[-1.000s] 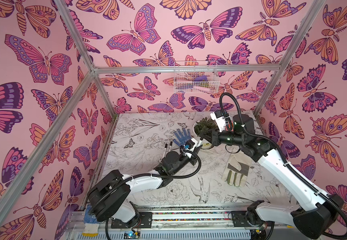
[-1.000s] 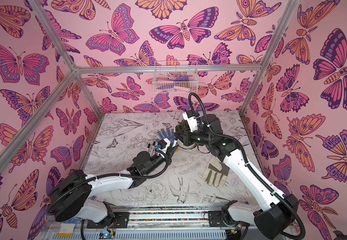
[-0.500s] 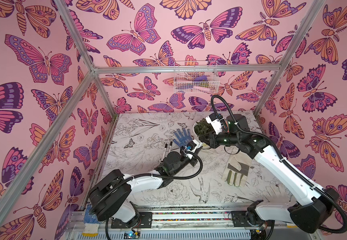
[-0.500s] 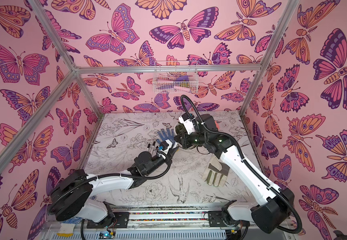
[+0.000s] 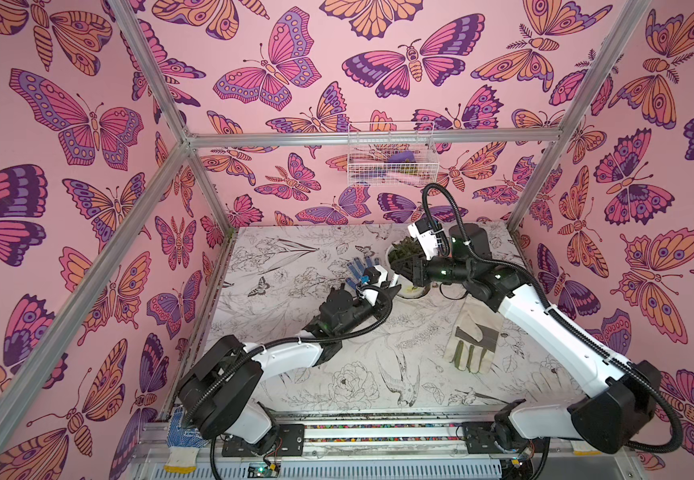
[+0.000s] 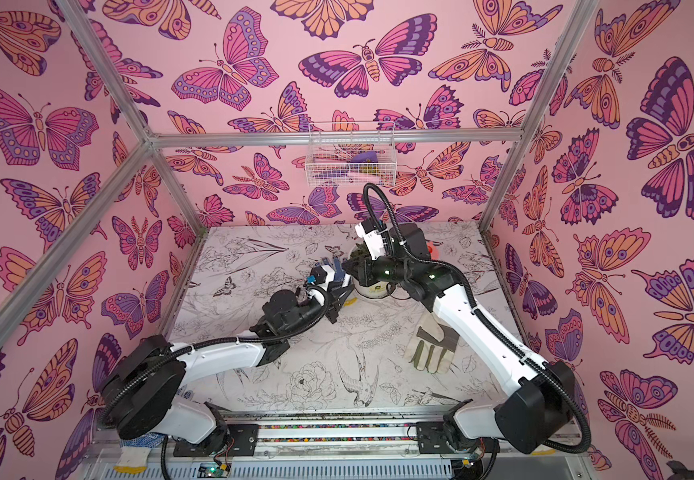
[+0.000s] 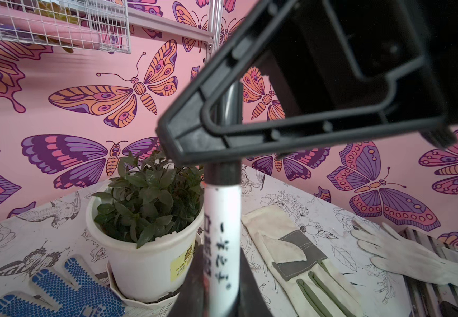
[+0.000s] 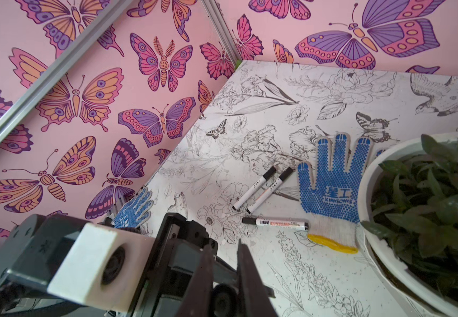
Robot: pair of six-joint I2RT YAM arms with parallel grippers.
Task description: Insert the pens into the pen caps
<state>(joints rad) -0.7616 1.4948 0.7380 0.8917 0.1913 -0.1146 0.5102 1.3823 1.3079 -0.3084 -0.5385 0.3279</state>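
Observation:
My left gripper point(image 7: 222, 255) is shut on a white pen point(image 7: 223, 219) with dark print, which sticks out past its jaws. A black pen cap point(image 7: 226, 170) sits on the pen's far end, and my right gripper point(image 8: 224, 247) is shut on that cap point(image 8: 222, 299). In both top views the two grippers point(image 5: 393, 291) point(image 5: 401, 274) meet tip to tip just left of the plant pot. Three more pens point(image 8: 253, 189) point(image 8: 270, 193) point(image 8: 275, 222) lie on the table beside the blue glove, each with a black cap on it.
A white pot with a green plant point(image 5: 409, 286) point(image 7: 145, 247) stands right behind the grippers. A blue-dotted glove point(image 8: 332, 186) lies left of it, a beige work glove point(image 5: 474, 345) to the right. A wire basket point(image 5: 391, 153) hangs on the back wall.
My right gripper has moved only a little to the left and still meets the left gripper's tip. The left arm has barely moved. Both grippers stayed shut.

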